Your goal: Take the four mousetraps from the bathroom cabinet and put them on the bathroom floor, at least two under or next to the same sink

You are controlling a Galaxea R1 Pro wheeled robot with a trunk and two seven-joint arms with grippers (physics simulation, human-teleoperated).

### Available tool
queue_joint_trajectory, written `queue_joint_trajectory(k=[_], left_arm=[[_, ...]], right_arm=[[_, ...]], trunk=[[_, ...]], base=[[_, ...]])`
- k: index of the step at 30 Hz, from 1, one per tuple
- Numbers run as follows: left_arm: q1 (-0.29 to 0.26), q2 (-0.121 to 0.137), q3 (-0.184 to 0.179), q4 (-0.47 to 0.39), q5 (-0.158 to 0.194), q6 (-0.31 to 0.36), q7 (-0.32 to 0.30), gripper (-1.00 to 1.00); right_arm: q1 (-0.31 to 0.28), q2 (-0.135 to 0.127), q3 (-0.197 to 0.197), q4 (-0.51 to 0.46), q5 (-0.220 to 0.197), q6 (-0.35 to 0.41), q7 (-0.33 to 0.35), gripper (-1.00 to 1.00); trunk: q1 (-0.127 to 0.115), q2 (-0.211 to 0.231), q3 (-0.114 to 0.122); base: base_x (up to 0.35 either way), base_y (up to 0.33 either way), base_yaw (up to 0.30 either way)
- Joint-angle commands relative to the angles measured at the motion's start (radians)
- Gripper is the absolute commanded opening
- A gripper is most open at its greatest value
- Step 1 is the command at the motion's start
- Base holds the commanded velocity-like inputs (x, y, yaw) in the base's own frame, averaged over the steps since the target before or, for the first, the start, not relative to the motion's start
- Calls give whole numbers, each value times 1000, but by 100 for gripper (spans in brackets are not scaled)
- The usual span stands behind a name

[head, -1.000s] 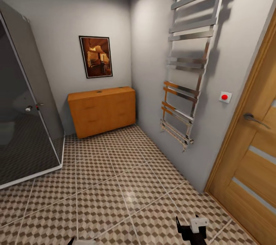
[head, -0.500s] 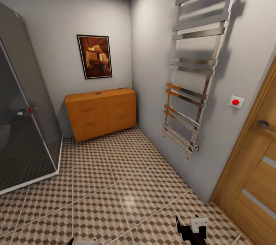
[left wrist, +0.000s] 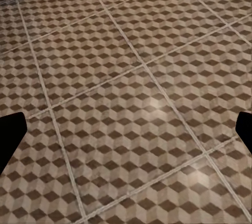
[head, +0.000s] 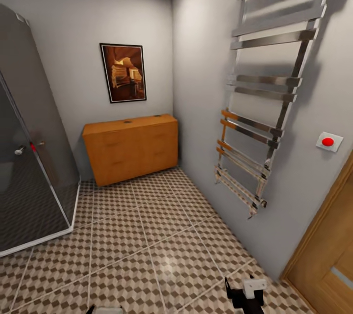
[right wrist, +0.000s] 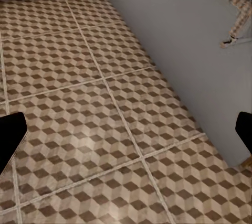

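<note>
Head view gives us the bathroom, and at twelve o'clock, against the far wall, stands the cabinet (head: 130,148), orange-brown, flat-topped, doors shut. Two small dark specks sit on its top, too small to call as mousetraps. Above it hangs a framed picture (head: 123,72); at nine o'clock the dark glass shower enclosure (head: 29,157); at two o'clock a chrome towel rail (head: 264,103) on the grey wall, with a red button (head: 328,142) beyond it and a wooden door (head: 323,265) at four o'clock. The bathroom floor (head: 147,235), cube-patterned tile, stretches between robot and cabinet. Down at five o'clock the right pincer (head: 243,297) peeks in, black with a white block. Both wrist views look down on tile, dark fingertips wide apart at the frame edges: the left pincer (left wrist: 126,137) is released, grasping nothing, and the right likewise.
</note>
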Motion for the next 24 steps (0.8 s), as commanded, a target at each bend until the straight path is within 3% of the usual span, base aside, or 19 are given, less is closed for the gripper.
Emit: queue_joint_trajectory(k=[1, 16, 24], left_arm=[[-2, -1, -9, 4, 6, -5, 3, 100], [-2, -1, -9, 4, 6, -6, 3, 100], [-2, -1, -9, 4, 6, -6, 3, 100]], right_arm=[[-1, 0, 7, 1, 6, -2, -10, 100], [-1, -1, 7, 1, 6, -2, -10, 100], [-1, -2, 7, 1, 6, -3, -10, 100]], trunk=[[1, -2, -2], [1, -2, -2], [1, -2, -2]], base=[[330, 0, 235], [330, 0, 276], [331, 0, 63]])
